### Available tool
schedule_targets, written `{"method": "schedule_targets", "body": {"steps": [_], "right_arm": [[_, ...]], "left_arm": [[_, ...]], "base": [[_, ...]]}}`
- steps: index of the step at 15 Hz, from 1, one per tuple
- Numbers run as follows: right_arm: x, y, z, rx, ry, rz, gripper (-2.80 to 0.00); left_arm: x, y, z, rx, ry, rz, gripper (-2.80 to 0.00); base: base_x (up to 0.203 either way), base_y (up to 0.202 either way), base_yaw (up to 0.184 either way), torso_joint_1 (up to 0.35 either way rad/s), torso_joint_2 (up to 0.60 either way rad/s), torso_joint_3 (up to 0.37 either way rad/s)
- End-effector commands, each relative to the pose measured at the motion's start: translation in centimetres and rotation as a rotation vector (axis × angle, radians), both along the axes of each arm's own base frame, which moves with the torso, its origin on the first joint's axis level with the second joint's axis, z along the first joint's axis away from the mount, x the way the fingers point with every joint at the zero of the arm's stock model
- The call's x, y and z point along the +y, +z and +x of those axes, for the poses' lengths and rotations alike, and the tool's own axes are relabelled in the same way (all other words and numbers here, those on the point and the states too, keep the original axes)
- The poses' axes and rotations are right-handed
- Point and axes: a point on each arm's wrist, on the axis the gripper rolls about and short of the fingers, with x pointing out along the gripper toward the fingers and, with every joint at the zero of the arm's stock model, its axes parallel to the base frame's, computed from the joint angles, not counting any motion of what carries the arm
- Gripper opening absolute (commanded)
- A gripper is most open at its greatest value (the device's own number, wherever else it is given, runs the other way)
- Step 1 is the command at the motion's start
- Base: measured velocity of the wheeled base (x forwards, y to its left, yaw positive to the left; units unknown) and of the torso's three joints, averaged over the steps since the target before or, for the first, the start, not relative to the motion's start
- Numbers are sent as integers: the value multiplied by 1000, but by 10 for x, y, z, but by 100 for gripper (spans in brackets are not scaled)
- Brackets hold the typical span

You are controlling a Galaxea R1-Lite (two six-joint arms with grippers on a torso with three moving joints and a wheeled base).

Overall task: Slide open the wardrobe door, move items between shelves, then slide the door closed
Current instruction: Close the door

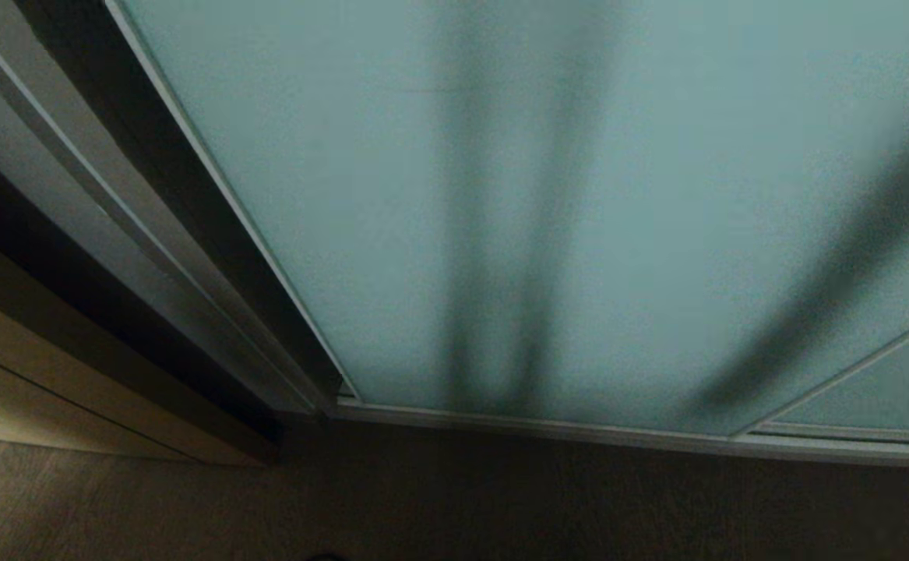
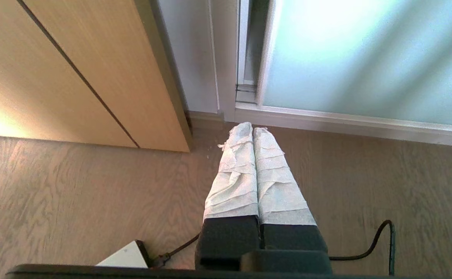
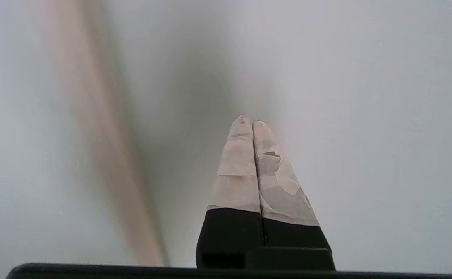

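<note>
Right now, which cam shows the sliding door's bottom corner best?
Left wrist view: the sliding wardrobe door meets its silver frame corner crisply. Head view shows it dim. Right wrist view shows only blur.

No readable text, labels, brands, numbers or signs on any surface in view.

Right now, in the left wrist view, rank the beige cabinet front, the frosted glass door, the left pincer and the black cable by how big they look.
1. beige cabinet front and frosted glass door: alike, unranked.
2. left pincer, enlarged by nearness to the camera.
3. black cable.
</note>
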Motion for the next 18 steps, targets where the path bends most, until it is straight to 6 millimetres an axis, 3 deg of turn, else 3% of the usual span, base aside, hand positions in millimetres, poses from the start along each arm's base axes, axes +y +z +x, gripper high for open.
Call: {"method": "schedule_targets", "body": {"steps": [1,2,4,8,10,18], "right_arm": [[61,17,-11,-38,-13,-120,-280],[75,20,-15,-83,-53,-146,-280],[83,27,-22,-161,-169,-215,-280],[63,32,-26,-283,-435,-326,-280],[63,34,-27,-351,-539,-337,-280],[131,43,-36,-659,-631,-351,-280]], "left_arm": [[0,0,0,1,0,0,-280],[0,0,0,1,0,0,-280],[0,0,0,1,0,0,-280],[0,0,0,1,1,0,-280],[0,0,0,1,0,0,-280],[0,0,0,1,0,0,-280]], "base": [[0,0,0,0,0,0],[0,0,0,0,0,0],[0,0,0,0,0,0],[0,0,0,0,0,0],[0,0,0,0,0,0],[0,0,0,0,0,0]]}}
